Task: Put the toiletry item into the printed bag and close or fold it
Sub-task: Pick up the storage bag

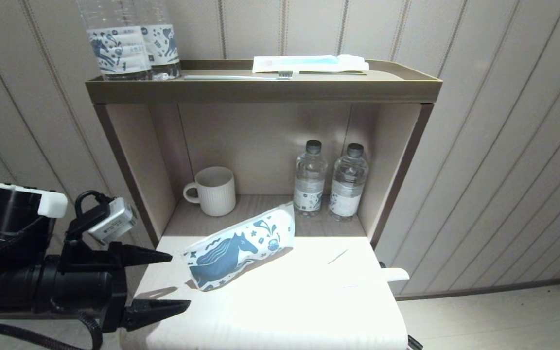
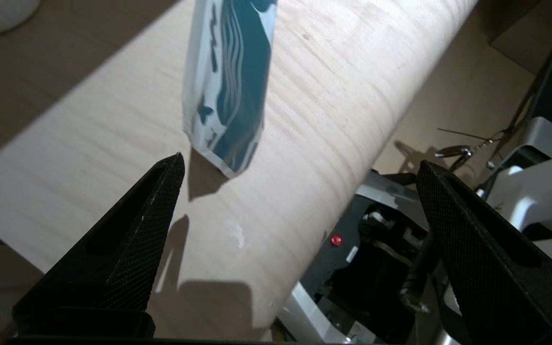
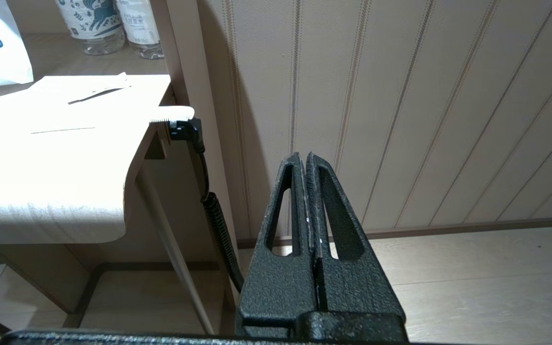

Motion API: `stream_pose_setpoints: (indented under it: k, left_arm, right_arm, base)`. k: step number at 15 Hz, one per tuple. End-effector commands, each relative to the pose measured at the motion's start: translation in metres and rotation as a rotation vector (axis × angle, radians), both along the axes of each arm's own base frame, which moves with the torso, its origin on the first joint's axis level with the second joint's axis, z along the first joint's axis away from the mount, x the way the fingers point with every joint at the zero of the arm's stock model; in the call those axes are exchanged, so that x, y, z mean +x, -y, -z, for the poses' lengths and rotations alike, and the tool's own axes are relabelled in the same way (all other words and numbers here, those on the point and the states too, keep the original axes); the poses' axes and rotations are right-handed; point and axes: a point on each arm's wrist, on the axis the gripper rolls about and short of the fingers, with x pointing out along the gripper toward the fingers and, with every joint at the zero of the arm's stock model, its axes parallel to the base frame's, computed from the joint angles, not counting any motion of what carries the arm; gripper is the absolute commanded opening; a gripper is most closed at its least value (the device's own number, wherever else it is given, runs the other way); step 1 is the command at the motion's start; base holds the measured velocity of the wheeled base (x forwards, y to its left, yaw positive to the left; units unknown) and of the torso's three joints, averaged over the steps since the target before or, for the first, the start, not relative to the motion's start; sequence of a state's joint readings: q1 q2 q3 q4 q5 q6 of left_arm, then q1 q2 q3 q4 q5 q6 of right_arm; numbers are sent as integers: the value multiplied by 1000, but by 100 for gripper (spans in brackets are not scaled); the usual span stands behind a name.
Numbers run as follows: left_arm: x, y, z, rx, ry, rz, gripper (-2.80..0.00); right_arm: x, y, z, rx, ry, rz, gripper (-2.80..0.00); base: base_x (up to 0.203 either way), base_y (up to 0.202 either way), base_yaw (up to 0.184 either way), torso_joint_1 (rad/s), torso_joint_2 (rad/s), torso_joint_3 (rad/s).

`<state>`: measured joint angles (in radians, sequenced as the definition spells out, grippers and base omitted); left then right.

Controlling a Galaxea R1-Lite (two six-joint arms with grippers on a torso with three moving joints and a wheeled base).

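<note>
White soft pouch, dk-blue horse + stars print: the printed bag (image 1: 239, 248). Lies tilted on the tabletop (image 1: 280, 311), toward its back-left corner, one end propped up toward the shelf opening, low end nearest the left edge. Looks light, limp, thin film or fabric; I judge it will crumple or slide if pushed. Best hold: pinch a flat corner or the low end, not the middle.

Toiletry item (image 1: 393, 275): slim flat white piece w/ rounded end, hanging over the tabletop's right edge, well apart from the bag. Washed out by glare, so detail is poor. Prob. stiff, light, slick; take it across the narrow width at the overhanging end, where there is room beneath.

My left gripper (image 1: 177, 280): at the tabletop's left edge, jaws spread about as wide as they go, nothing between them. Left wrist view shows the bag's low corner (image 2: 223, 115) just ahead of my fingertips (image 2: 173, 167), not touching.

My right gripper (image 3: 307, 163): parked low, off the right side of the table, jaws pressed together, empty.

Other stock: mug (image 1: 213, 190) and two small bottles (image 1: 329, 180) in the shelf recess; two labelled bottles (image 1: 131, 43), toothbrush (image 1: 241, 77), blue-striped packet (image 1: 309, 63) on the top tray.

Status: item not yet in bag.
</note>
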<state>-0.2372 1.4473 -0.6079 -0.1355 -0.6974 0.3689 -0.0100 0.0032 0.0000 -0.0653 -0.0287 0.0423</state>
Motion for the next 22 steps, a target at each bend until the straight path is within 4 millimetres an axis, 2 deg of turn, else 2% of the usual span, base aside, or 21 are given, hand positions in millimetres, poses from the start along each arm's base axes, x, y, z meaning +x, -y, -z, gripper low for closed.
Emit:
stream_pose_setpoints:
  k: [1, 4, 11, 19, 22]
  left_arm:
    - [19, 4, 13, 2, -12, 0, 0]
    - [28, 5, 12, -1, -2, -5, 0]
    - [38, 1, 18, 3, -26, -23, 0]
    - [62, 21, 23, 3, -35, 31, 0]
    - [63, 26, 24, 6, -32, 48, 0]
  right_arm:
    - [0, 0, 0, 1, -1, 1, -280]
    - [0, 0, 0, 1, -1, 1, -280]
    - [0, 0, 0, 1, -1, 0, -280]
    - [0, 0, 0, 1, -1, 1, -280]
    - [0, 0, 0, 1, -1, 1, -280]
  base:
    - [0, 0, 0, 0, 0, 0]
    - [0, 0, 0, 0, 0, 0]
    - [0, 0, 0, 0, 0, 0]
    - [0, 0, 0, 0, 0, 0]
    - [0, 0, 0, 0, 0, 0]
